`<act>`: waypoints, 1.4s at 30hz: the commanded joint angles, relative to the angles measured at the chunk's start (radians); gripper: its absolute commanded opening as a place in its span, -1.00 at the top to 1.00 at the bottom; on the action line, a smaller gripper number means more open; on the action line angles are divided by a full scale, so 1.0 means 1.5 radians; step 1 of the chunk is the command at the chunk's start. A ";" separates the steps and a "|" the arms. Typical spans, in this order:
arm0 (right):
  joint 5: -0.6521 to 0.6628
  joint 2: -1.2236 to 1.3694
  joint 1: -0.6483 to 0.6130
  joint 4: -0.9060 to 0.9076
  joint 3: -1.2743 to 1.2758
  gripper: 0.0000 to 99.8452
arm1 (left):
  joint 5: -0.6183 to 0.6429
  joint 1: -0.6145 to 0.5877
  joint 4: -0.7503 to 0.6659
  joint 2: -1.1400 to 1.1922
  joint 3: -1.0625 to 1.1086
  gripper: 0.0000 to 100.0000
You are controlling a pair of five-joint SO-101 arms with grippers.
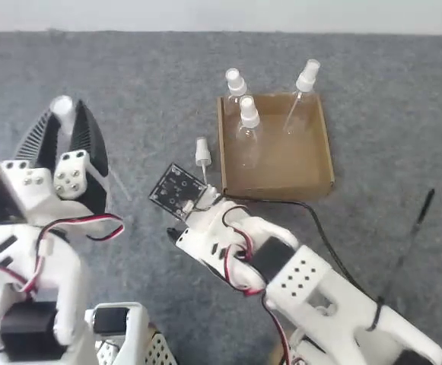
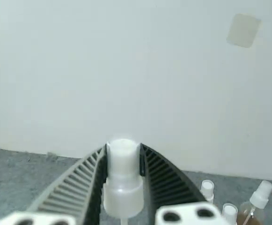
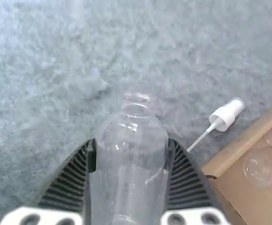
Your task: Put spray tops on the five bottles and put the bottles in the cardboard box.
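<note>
**Here, one spray top was gripped on the left and one bare bottle on the right**

Farthest left over the grey-carpeted counter [image 1: 152, 68], the left gripper [image 1: 66, 114] had its ribbed black fingers [image 2: 84, 178] clamped on a white spray top [image 2: 123, 173]. The top stood upright between them, cap uppermost, with its thin dip tube hanging below.

Nearer the middle, a second spray top [image 1: 202, 154] lay loose on the counter, just beside the left wall of the cardboard box [image 1: 327, 152] and apart from both arms.

Just in front of that loose top, the right gripper [image 3: 131, 143] had its fingers closed on the sides of a clear bottle [image 3: 132, 159]. The bottle's neck was open and bore no top.

To the right, the cardboard box sat open on the counter. A capped bottle [image 1: 247, 133] was inside it near the left wall, and another capped bottle [image 1: 300, 95] leaned at the far right corner. A third capped bottle [image 1: 236, 82] showed at the far left corner; whether it was inside the box or just behind it could not be told.

A black cable [image 1: 312, 220] ran from the box's near edge toward the right arm's base.
</note>
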 commanded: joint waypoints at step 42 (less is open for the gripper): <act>-0.087 -0.171 -0.002 -0.239 0.203 0.99 | 0.038 0.091 -0.153 -0.003 0.133 0.98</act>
